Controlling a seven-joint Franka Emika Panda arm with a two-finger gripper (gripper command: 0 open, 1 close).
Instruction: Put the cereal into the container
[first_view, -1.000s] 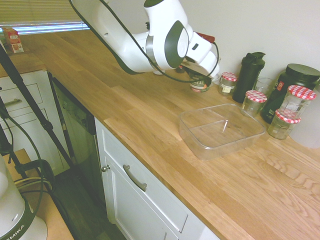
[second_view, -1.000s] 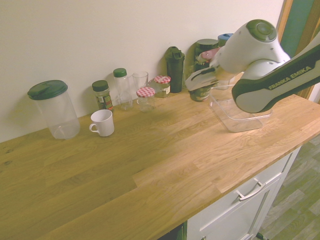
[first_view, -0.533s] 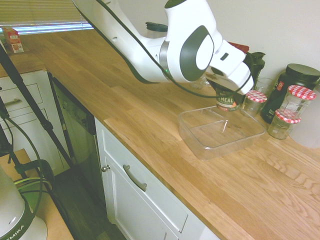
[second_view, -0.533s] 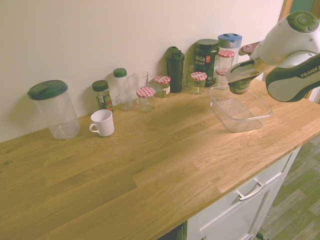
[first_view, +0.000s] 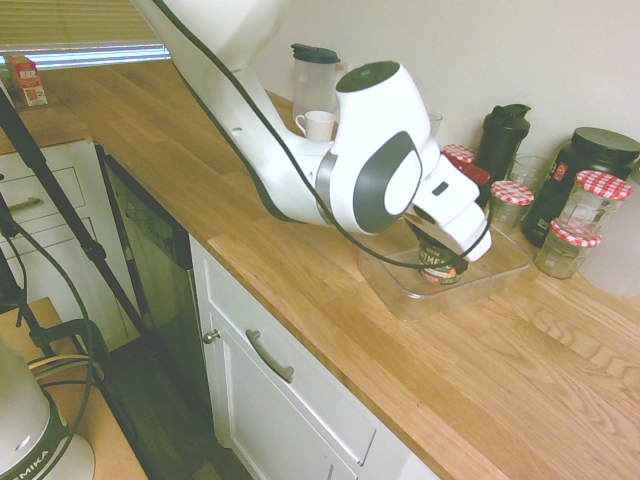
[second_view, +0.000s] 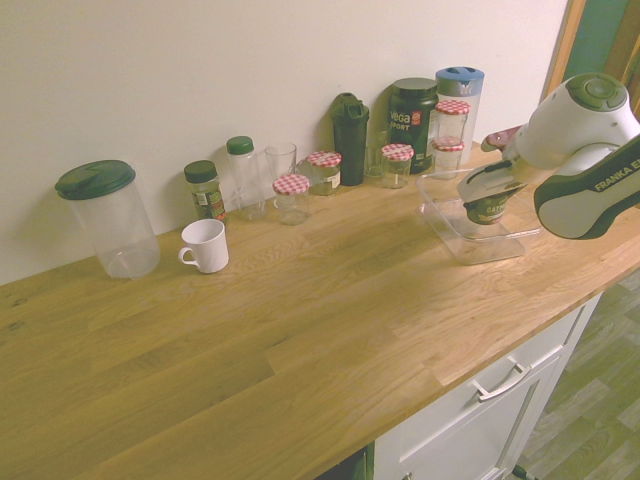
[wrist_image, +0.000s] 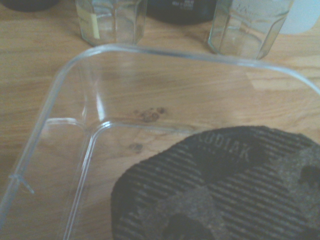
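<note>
The cereal (first_view: 441, 264) is a small dark cup with a pale label, and my gripper (first_view: 440, 248) is shut on it from above. It is upright inside the walls of the container (first_view: 398, 293), a shallow clear plastic tub on the wooden counter. Whether the cup touches the tub floor cannot be told. From the other side, the cereal (second_view: 490, 210) is low in the container (second_view: 470, 251) under my gripper (second_view: 487, 194). In the wrist view the cup's dark ribbed top (wrist_image: 220, 185) fills the lower right, with the container rim (wrist_image: 75, 75) curving around it.
Glass jars with red-checked lids (first_view: 600, 198), a black shaker bottle (first_view: 500, 140) and a dark tub (first_view: 592, 152) line the wall behind the container. Farther along stand a white mug (second_view: 205, 245), a spice bottle (second_view: 203, 190), a drinking glass (second_view: 281, 163) and a big green-lidded canister (second_view: 105, 220).
The arm carried the cereal from beside the jars at the wall across to the container, then lowered it inside the tub walls. The grip stayed shut throughout.
</note>
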